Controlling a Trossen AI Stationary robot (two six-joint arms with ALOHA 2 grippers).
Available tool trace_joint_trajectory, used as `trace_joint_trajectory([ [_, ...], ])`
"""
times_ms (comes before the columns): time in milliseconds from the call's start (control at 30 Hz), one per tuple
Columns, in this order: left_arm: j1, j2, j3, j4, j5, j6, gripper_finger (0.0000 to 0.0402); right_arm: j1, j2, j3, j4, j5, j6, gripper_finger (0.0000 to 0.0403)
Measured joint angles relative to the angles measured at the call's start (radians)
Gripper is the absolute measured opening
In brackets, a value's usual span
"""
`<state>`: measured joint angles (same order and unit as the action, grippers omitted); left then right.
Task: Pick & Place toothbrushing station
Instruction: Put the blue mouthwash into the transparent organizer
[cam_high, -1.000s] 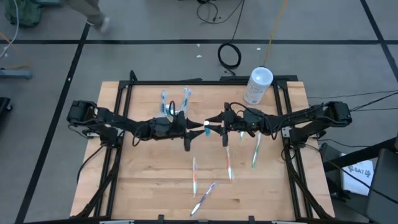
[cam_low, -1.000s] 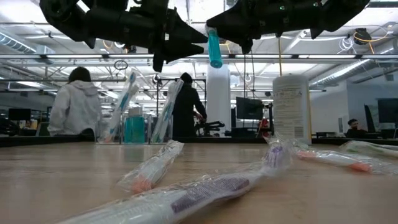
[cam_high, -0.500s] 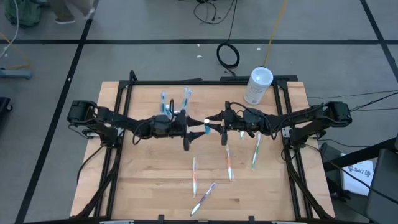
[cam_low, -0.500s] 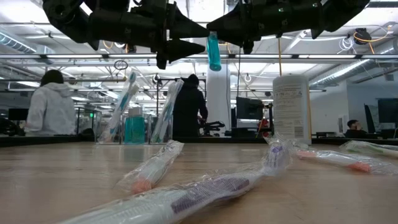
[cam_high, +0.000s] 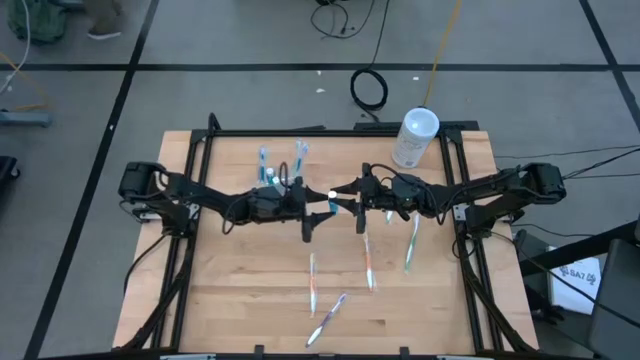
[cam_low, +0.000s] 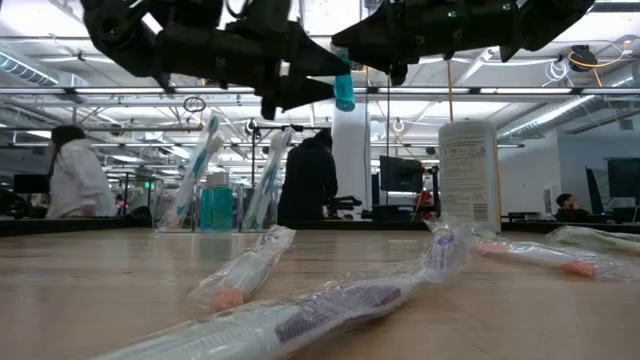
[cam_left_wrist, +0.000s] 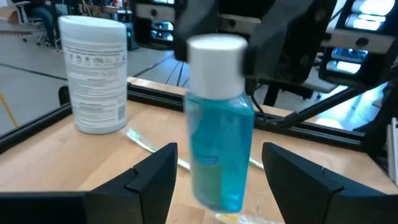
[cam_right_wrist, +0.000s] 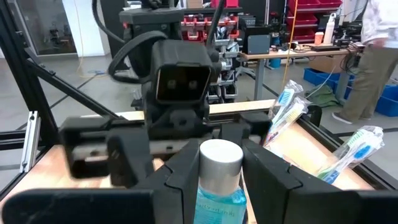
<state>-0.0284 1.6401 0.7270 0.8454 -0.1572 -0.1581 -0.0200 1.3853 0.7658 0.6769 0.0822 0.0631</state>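
Looking down on the bench (cam_high: 230, 290), where do we find the cup (cam_low: 243, 218)?

We see it standing upright on the bench, well away from the white canister (cam_high: 414, 137) and across the bench's middle from it. Toothbrushes (cam_high: 300, 153) stick up out of it, and nothing grips it.

And what do we make of the two hands?

Between the canister and the cup, raised off the bench, our right hand (cam_high: 350, 196) clamps a blue bottle (cam_left_wrist: 219, 149) with a white cap. Our left hand (cam_high: 318, 211) faces it from the side away from the canister, spread wide. Its fingers (cam_left_wrist: 155, 180) stand either side of the bottle without touching.

Anything else we can see?

Wrapped toothbrushes (cam_high: 412, 243) lie flat on the bench, nearer the front edge than the canister.
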Motion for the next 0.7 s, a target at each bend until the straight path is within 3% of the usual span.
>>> trace_joint_trajectory([
  [233, 0.0, 0.076, 0.117, -0.098, -0.01, 0.049, 0.0237, 0.0, 0.0, 0.0, -0.024, 0.0, -0.001, 0.01],
  [567, -0.001, 0.076, 0.123, -0.17, -0.062, 0.051, 0.0236, -0.002, 0.0, -0.017, -0.039, 0.024, -0.021, 0.01],
  [700, -0.001, 0.076, 0.123, -0.171, -0.064, 0.056, 0.0216, -0.003, -0.002, -0.019, -0.037, 0.053, -0.023, 0.01],
])
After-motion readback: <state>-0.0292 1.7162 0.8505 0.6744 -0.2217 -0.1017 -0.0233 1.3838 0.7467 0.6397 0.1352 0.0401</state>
